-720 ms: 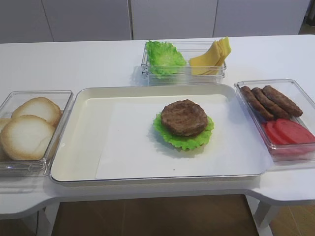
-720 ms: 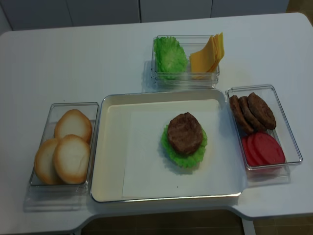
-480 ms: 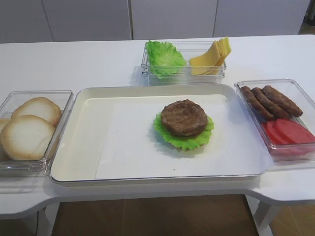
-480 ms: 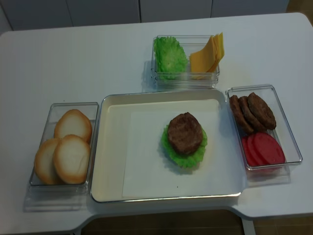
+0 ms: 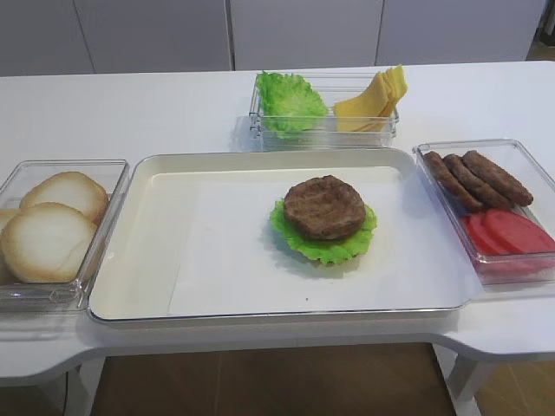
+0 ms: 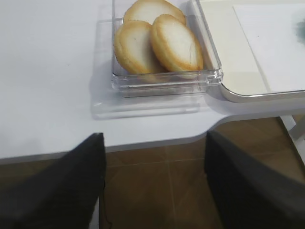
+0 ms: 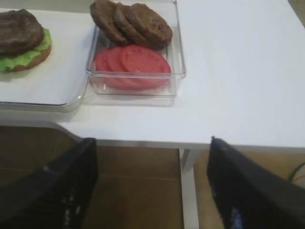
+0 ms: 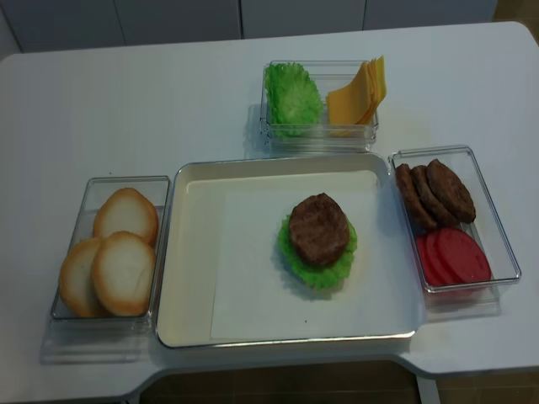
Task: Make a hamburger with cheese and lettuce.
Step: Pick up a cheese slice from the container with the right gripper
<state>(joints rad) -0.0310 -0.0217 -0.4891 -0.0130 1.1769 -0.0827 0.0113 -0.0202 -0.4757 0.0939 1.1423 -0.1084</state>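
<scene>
nothing on the table has shifted across the last moment: every food item sits where it sat before, and neither arm shows in the two high views. that tells me the build is paused, patty placed, cheese not yet added, so a cheese pick looks like the next step.

the hamburger (image 5: 324, 219) sits right of centre on the white paper lining the cream tray (image 5: 147, 251). it is a low stack: a round, dark, grill-marked patty (image 8: 319, 228) on the lettuce (image 5: 329, 249), whose frilly bright green edge sticks out all round. from the right wrist view a tan bun base shows under the leaf.

the cheese (image 5: 375, 99), smooth, thin, yellow squares fanned upright, stands in the far clear bin (image 5: 323, 132), right of a ruffled lettuce pile (image 5: 289, 98). which slice will be taken i cannot tell.

the right clear bin (image 8: 497, 231) holds brown patties (image 8: 435, 194) leaning in a row, with glossy red tomato slices (image 8: 453, 256) nearer. the left clear bin (image 5: 17, 177) holds pale, toasted-rimmed bun halves (image 5: 48, 241).

the left gripper (image 6: 152, 186) and right gripper (image 7: 152, 183) both hang just beyond the near table edge, dark fingers spread wide apart, holding nothing.
</scene>
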